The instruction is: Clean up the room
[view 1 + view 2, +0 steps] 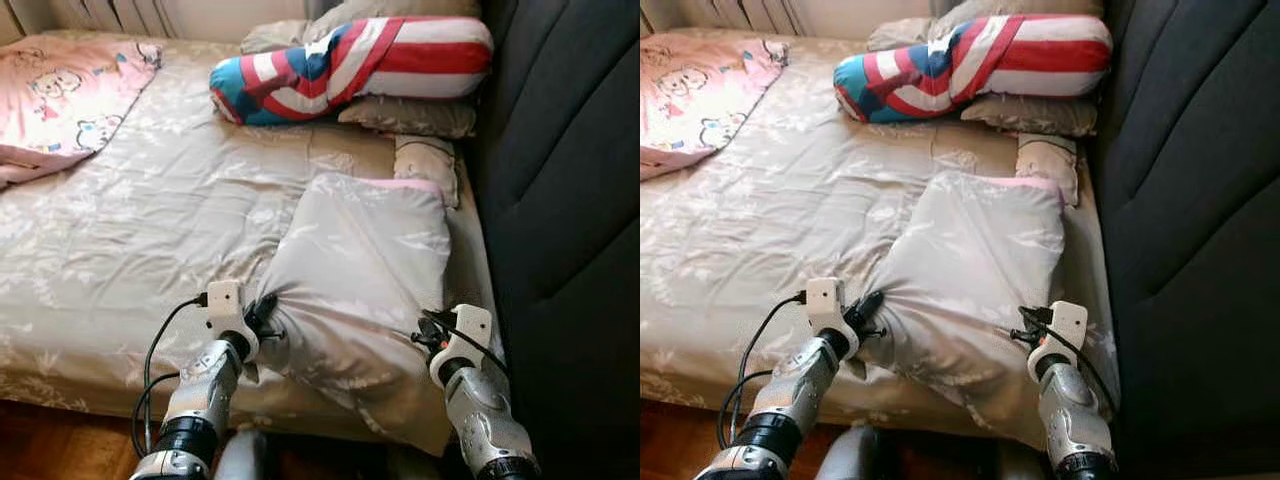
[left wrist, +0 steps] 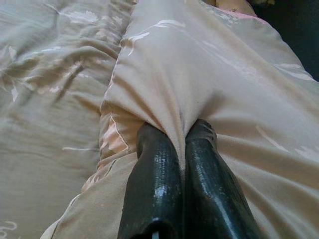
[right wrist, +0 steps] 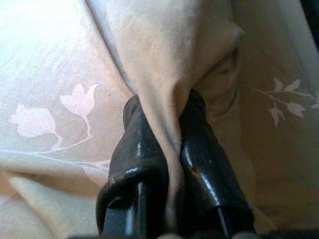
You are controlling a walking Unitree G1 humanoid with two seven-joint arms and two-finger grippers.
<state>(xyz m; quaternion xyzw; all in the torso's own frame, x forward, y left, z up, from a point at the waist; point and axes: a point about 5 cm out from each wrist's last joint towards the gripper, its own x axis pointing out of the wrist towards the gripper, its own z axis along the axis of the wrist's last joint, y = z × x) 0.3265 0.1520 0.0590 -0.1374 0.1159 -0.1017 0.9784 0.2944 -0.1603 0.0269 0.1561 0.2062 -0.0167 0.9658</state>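
Left wrist view showed us our left gripper [image 2: 175,130] clamped on a fold of the beige floral duvet [image 1: 365,270], its two black fingers [image 2: 154,169] pressed together with the cloth pinched between them. Our right gripper [image 3: 164,104] held a bunched ridge of the same duvet, its fingers closed tight on the fabric. From the head we saw both grippers at the near edge of the bed [image 1: 130,260], the left gripper [image 1: 262,318] at the near left corner of the folded duvet and the right gripper [image 1: 428,338] at its near right corner. The duvet lay as a folded mound on the right part of the bed, beside the dark grey upholstered headboard [image 1: 570,180], with a thin pink lining [image 1: 405,184] showing along its far edge. Just beyond it sat a small beige pillow [image 1: 428,162]. Farther still, a long bolster pillow in red, white and blue stripes [image 1: 350,65] rested on a flat beige pillow [image 1: 410,116]. At the far left of the bed lay a pink blanket printed with cartoon animals [image 1: 60,100].
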